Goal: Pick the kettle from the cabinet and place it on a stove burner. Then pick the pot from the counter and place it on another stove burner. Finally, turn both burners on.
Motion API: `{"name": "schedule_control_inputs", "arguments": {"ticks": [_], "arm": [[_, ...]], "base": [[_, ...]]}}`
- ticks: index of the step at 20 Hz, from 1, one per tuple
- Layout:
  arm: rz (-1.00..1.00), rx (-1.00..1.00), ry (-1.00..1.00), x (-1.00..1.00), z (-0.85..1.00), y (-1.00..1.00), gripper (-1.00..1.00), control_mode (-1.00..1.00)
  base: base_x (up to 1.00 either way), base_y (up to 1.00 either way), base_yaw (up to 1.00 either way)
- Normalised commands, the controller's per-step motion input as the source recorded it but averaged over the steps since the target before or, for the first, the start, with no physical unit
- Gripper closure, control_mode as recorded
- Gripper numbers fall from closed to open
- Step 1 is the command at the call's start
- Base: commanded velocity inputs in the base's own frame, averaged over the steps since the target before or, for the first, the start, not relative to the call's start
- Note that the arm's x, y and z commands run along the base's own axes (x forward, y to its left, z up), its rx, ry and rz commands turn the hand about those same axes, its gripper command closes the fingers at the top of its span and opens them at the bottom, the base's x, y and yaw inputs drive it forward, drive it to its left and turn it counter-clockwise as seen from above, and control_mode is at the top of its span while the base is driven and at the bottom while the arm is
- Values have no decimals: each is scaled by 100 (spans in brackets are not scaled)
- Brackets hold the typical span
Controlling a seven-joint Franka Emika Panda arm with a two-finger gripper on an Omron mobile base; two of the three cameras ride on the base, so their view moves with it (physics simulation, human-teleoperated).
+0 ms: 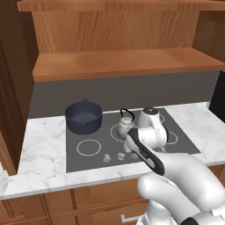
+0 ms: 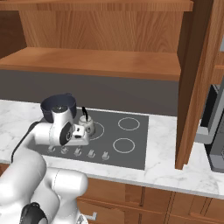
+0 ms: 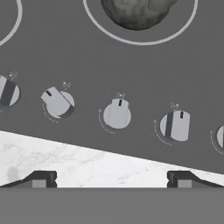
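Observation:
The silvery kettle [image 1: 126,125] with its black loop handle stands on a middle burner of the dark cooktop [image 1: 180,132]; in the hand view its rounded body [image 3: 138,13] sits inside a white burner ring. The wide dark pot [image 1: 83,116] rests on the cooktop's back left corner, and it also appears behind my arm as the pot [image 2: 57,105]. My gripper [image 3: 111,181] hangs open over the counter's front strip, just short of the row of knobs [image 3: 117,114], with nothing between its fingertips [image 3: 41,179]. One knob [image 3: 58,103] stands turned at an angle to the others.
The brown cabinet shelf [image 1: 127,63] runs above the cooktop. White marble counter [image 1: 44,149] frames the stove on both sides. A tall wooden side panel [image 2: 192,87] stands to the right, with a dark appliance [image 2: 216,131] beyond it. Two free burner rings [image 2: 124,145] lie on the right.

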Motion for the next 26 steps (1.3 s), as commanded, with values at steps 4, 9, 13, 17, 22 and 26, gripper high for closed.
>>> {"name": "schedule_control_inputs", "arguments": {"ticks": [4,9,13,17,22,26], "arm": [[0,0,0,18,-13,0,-100,-100],[0,0,0,13,-16,0,-100,-100],[0,0,0,14,-21,-1,-100,-100],[0,0,0,14,-21,-1,-100,-100],[0,0,0,7,-14,0,-100,-100],[0,0,0,5,-14,0,-100,-100]], "base": [[0,0,0],[0,0,0],[0,0,0],[0,0,0],[0,0,0],[0,0,0]]}}
